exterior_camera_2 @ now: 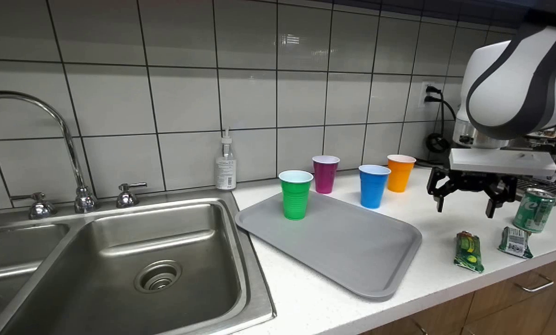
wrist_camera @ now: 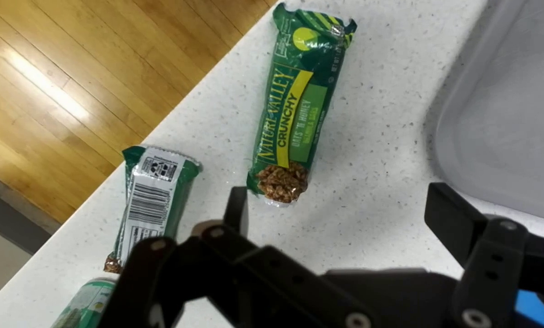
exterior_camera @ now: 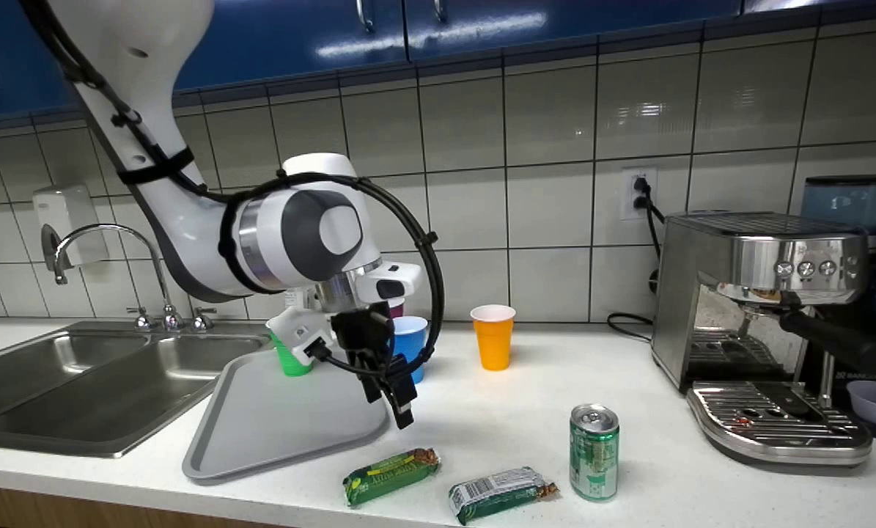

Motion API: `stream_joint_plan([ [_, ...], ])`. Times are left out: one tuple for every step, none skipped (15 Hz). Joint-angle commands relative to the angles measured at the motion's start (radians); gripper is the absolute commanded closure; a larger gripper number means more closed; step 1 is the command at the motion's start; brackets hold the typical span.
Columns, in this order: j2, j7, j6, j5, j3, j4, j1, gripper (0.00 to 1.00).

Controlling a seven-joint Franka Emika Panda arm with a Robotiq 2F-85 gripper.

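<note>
A: State of the gripper?
B: Fingers spread wide, the white speckled counter seen through the gap. Held in the air above it.
A: Nearest thing?
B: Nature Valley Crunchy bar, Oats 'n Honey, laid flat on the counter, printed front up. Long axis seen running nearly top to bottom in the wrist view, leaned slightly right at the top. Granola-picture end pointed toward the gripper; striped end placed just beside the counter's front edge.
A: And next to it?
B: Second green wrapper, barcode side up, tilted much the same way. Set between the first bar and a green drink can, which is stood upright.
A: Edges, room?
B: Counter cut off diagonally in the wrist view, wooden floor seen beyond. One strip of counter left between bar and gray tray, another between the two wrappers.
A: Containers?
B: Green cup stood on the tray, toward the sink. Blue cup set just beside the tray's rim; contact cannot be told. Purple cup and orange cup placed farther back. Pale inner walls noted; contents cannot be made out.
</note>
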Motion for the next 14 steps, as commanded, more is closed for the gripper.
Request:
stream_joint_plan([
  [0.065,0.015,0.082,0.015,-0.032,0.003,0.02,0.0],
  [0.084,0.013,0.101,0.022,-0.042,0.002,0.03,0.0],
  [0.099,0.011,0.118,0.034,-0.053,0.001,0.041,0.0],
  [0.113,0.008,0.133,0.047,-0.064,-0.001,0.054,0.0],
  [0.128,0.004,0.147,0.069,-0.072,-0.003,0.066,0.0],
  [0.141,-0.001,0.156,0.096,-0.078,-0.005,0.077,0.0],
  [0.155,-0.004,0.167,0.121,-0.085,-0.006,0.089,0.0],
  [0.166,-0.012,0.177,0.153,-0.086,-0.008,0.098,0.0],
  [0.171,-0.018,0.188,0.176,-0.094,-0.016,0.108,0.0],
  [0.178,-0.022,0.197,0.201,-0.1,-0.022,0.117,0.0],
  [0.186,-0.025,0.205,0.223,-0.107,-0.026,0.126,0.0],
  [0.191,-0.03,0.212,0.248,-0.11,-0.031,0.132,0.0],
  [0.197,-0.035,0.219,0.269,-0.114,-0.035,0.137,0.0],
  [0.2,-0.04,0.224,0.288,-0.115,-0.04,0.139,0.0],
])
